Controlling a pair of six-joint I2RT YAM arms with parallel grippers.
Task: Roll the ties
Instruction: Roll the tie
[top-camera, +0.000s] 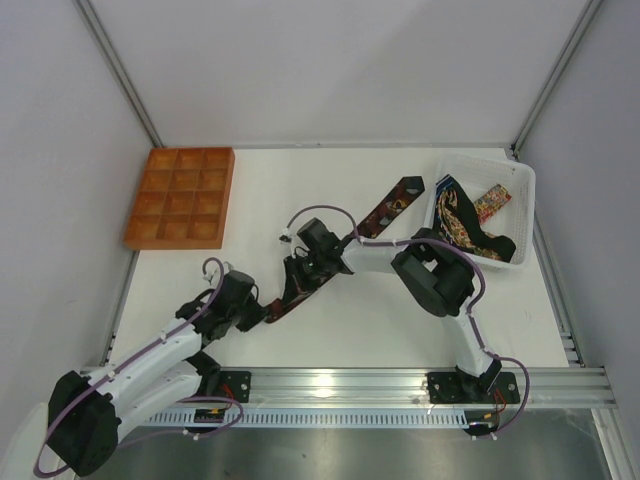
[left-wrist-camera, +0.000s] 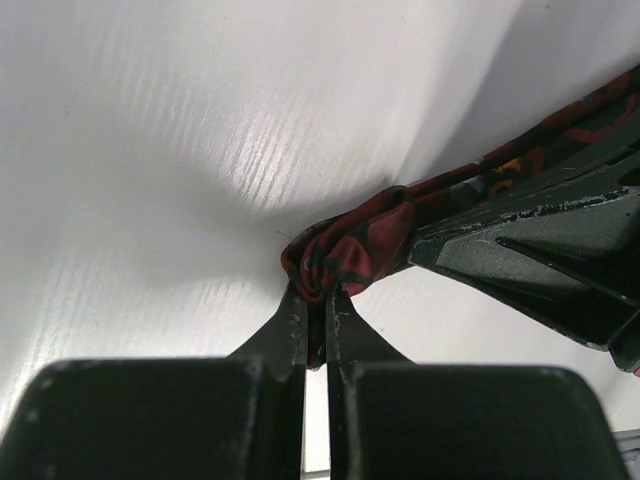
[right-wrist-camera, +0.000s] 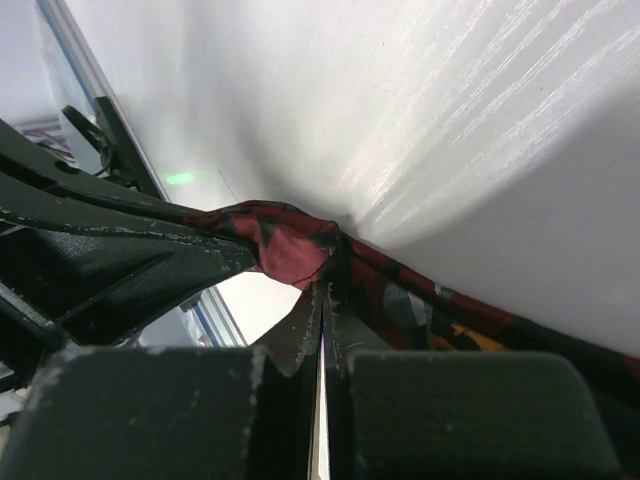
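Note:
A maroon and black patterned tie lies diagonally on the white table, from the back right down to the front left. Its near end is bunched up. My left gripper is shut on that bunched end, seen as red and black fabric at the fingertips in the left wrist view. My right gripper is shut on the same tie a little further along, its tips pinching the fabric. The two grippers sit close together, almost touching. More ties lie heaped in a white basket.
The white basket stands at the back right. An orange compartment tray sits at the back left. The right gripper's dark finger fills the right of the left wrist view. A metal rail runs along the near edge.

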